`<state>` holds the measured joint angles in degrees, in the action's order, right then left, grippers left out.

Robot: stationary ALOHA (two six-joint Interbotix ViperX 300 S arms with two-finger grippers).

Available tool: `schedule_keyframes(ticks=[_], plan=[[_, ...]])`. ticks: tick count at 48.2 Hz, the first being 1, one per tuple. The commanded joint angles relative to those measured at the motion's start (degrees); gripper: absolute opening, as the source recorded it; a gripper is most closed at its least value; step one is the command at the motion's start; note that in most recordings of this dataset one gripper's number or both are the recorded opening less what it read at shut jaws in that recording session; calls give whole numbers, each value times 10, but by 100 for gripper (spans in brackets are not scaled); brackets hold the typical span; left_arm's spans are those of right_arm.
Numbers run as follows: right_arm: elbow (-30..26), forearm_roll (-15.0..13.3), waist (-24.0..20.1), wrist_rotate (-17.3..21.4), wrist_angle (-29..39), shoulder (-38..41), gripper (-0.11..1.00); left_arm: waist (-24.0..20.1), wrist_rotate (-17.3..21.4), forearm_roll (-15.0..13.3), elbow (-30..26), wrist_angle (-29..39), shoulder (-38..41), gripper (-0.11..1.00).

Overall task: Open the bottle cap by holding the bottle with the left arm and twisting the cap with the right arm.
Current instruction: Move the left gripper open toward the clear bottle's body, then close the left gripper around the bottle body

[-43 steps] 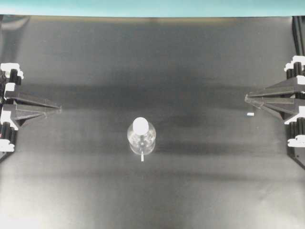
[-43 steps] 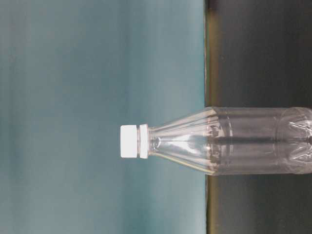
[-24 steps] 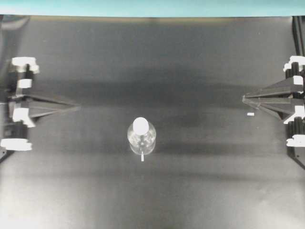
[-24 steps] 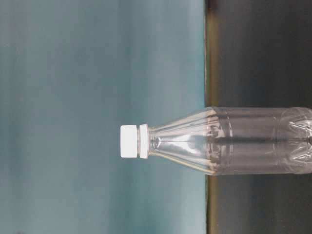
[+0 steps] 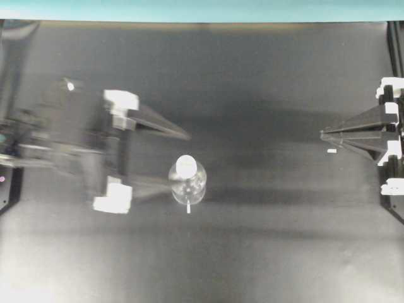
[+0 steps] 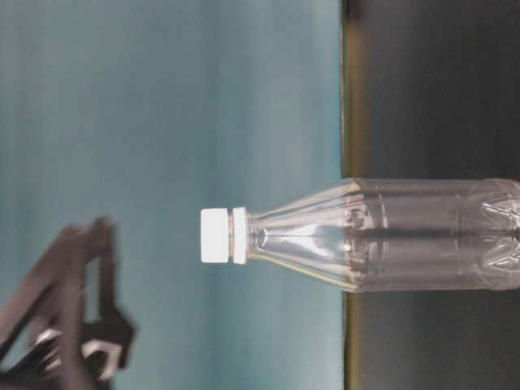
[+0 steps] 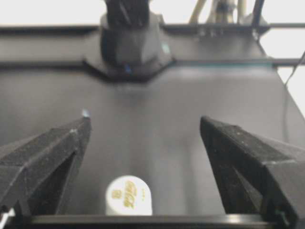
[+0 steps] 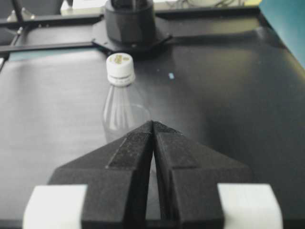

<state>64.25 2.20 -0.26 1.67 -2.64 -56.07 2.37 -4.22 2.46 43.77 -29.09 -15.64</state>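
a clear bottle (image 5: pixel 187 183) with a white bottle cap (image 5: pixel 186 165), gold-printed on top, is seen between black fingers (image 7: pixel 45 152) of the white-blocked left gripper (image 5: pixel 180 159); matte black table (image 5: pixel 252 252), teal backdrop (image 6: pixel 162 122).

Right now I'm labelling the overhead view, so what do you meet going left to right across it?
Left hand, open → bottle with its bottle cap on top → small white fleck on the table → right hand, shut.
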Motion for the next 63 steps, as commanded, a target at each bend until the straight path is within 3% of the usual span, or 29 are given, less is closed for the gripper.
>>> schedule_keyframes(ticks=[1, 8, 36, 44, 63], plan=[[-14, 1, 4, 13, 4, -1, 1, 1, -8, 2, -11, -33, 32, 97], [-16, 1, 4, 27, 25, -8, 1, -1, -14, 2, -4, -88, 84, 98], [-20, 1, 5, 79, 75, -26, 1, -9, -33, 1, 41, -167, 204, 98], [-19, 1, 6, 89, 76, -26, 1, -9, -53, 1, 42, -173, 257, 98], [-18, 1, 7, 90, 80, -25, 1, -6, -55, 1, 46, -164, 312, 98]])
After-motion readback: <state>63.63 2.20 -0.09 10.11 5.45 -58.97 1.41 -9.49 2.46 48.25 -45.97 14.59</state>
